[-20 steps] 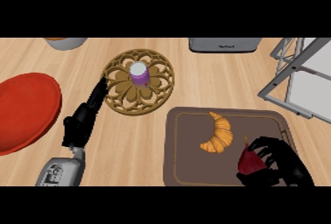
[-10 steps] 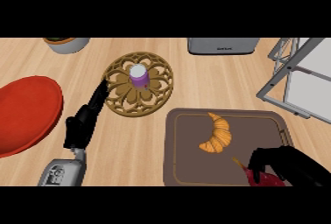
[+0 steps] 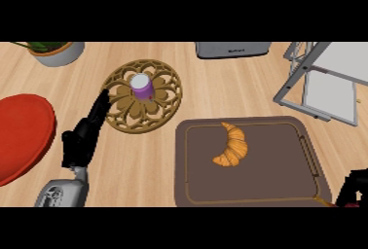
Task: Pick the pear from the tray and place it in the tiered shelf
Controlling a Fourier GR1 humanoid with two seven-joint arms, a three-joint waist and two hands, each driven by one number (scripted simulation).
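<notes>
Tray (image 3: 302, 146): we see it brown, at 5 o'clock on the table (image 3: 215, 87), a croissant (image 3: 233, 146) lying on it.
Pear: we cannot make it out; only a red bit shows by the right hand.
Right hand (image 3: 354, 187): at the tray's 4 o'clock corner; we cannot tell its grip.
Left hand (image 3: 86, 133): fingers straight, holding nothing, at 9 o'clock beside the trivet (image 3: 122, 116).
Tiered shelf (image 3: 323, 80): at 2 o'clock.

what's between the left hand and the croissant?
Head view: bare wooden counter, then the tray's left rim. The left hand overlaps the trivet; the croissant sits mid-tray.
</notes>
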